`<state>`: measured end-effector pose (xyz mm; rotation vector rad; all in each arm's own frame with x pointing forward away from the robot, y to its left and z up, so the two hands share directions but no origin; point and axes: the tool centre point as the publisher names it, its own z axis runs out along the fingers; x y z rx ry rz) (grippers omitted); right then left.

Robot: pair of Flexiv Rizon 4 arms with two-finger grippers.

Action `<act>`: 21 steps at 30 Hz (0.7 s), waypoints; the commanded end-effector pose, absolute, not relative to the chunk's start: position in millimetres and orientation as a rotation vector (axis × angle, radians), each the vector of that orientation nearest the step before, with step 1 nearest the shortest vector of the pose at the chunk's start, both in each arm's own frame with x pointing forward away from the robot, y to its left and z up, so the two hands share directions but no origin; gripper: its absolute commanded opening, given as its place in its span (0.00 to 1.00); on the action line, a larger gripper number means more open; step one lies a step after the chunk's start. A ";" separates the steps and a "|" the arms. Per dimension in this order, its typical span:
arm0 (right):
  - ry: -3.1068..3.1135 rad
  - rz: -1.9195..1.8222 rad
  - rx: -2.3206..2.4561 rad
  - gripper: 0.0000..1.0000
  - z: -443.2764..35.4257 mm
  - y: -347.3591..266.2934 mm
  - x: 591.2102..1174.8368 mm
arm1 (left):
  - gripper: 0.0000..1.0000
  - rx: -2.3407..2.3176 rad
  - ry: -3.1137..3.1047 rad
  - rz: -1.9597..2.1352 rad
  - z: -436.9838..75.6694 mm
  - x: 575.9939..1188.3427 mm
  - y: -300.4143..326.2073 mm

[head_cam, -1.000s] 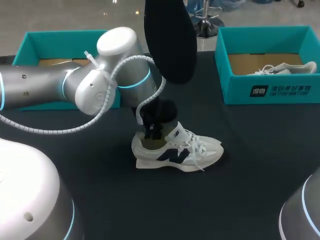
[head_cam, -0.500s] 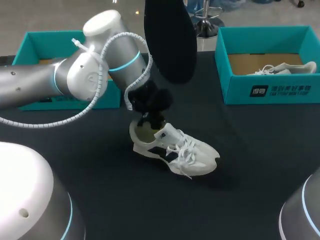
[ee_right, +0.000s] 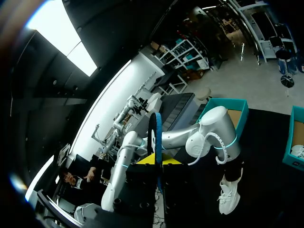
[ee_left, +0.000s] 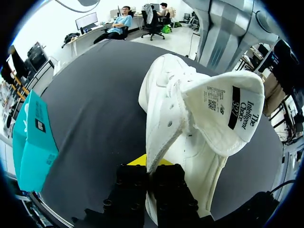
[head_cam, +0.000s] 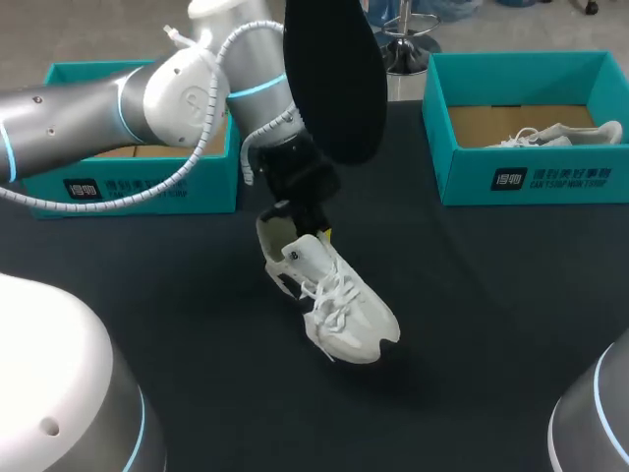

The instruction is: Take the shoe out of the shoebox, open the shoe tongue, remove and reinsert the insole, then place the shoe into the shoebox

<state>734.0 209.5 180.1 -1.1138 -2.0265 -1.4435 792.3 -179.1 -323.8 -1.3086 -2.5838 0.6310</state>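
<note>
Two teal cardboard boxes stand at the far edge of your black-clothed table [head_cam: 491, 295]: the left shoebox [head_cam: 138, 187] and the right shoebox [head_cam: 531, 182]. Open cloth surrounds the white lace-up sneaker [head_cam: 329, 295], which sits mid-table, tilted, heel uppermost. Both box fronts and the underside of the sneaker's tongue [ee_left: 223, 111] carry print. Your left arm comes in over the left shoebox, wrist turned down. The left gripper [head_cam: 313, 228] pinches the sneaker's collar rim. The right gripper [ee_right: 156, 161], held high, clamps the black foam insole [head_cam: 332, 79].
</note>
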 end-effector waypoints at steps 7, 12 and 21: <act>-2.028 -1.440 -1.115 0.00 180.6 210.3 734.9 | 0.00 -1.792 -2.164 0.462 -336.3 777.1 -196.3; -2.028 -1.440 -1.115 0.00 180.6 210.3 734.9 | 0.00 -1.883 -2.118 0.434 -338.5 766.1 -203.7; -2.028 -1.440 -1.115 0.00 180.6 210.3 734.9 | 0.00 -1.906 -2.125 0.370 -349.2 759.0 -213.4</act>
